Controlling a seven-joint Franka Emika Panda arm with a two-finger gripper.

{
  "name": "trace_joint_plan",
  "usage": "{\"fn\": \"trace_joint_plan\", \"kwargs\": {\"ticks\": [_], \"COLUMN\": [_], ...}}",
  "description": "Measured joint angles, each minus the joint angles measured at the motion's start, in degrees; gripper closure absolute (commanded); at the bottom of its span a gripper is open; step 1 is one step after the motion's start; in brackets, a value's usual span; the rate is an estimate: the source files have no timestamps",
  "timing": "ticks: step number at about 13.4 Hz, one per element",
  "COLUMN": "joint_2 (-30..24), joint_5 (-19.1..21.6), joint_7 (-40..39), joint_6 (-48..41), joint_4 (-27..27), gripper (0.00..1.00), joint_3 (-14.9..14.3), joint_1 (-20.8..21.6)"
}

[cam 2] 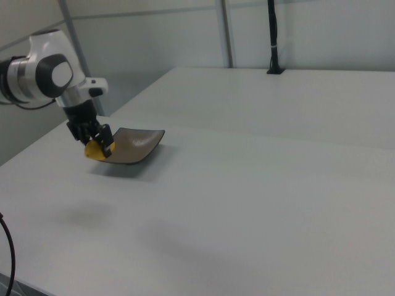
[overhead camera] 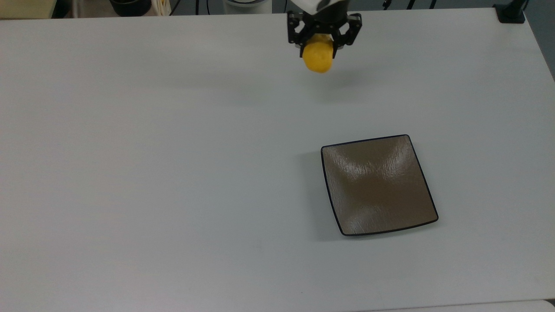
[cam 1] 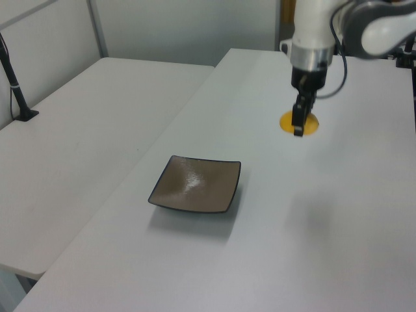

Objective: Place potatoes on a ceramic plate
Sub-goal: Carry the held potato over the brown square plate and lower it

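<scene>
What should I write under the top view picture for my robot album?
The robot's claw carries a yellow potato high above the white table, away from the empty brown plate.

You are working in a robotics lab: a broad, plain white desk [overhead camera: 173, 151] carries the setup, a second white desk [cam 1: 84, 123] adjoins it, black camera poles [cam 2: 272, 37] clamp to the edges, cables [cam 1: 339, 65] trail off, and pale partition walls [cam 1: 188, 29] enclose the area.

Broad white table [overhead camera: 173, 173], black post [cam 1: 14, 84] on the adjoining table [cam 1: 78, 136]
</scene>
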Motion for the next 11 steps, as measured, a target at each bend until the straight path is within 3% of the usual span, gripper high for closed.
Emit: {"fn": "trace_joint_plan", "kwargs": {"ticks": [3, 7, 11], "joint_2": [1.9, 11.4, 21.9], "joint_5": [2.9, 5.3, 6.7], "joint_7": [-9.2, -9.6, -7.5], "joint_6": [-6.7, -6.8, 6.6], "joint_4": [7.9, 18.5, 25.6], "gripper": [1.00, 1.00, 1.00], "joint_3": [-4.8, -6.0, -6.3], "joint_1": [0.0, 1.4, 3.6]}}
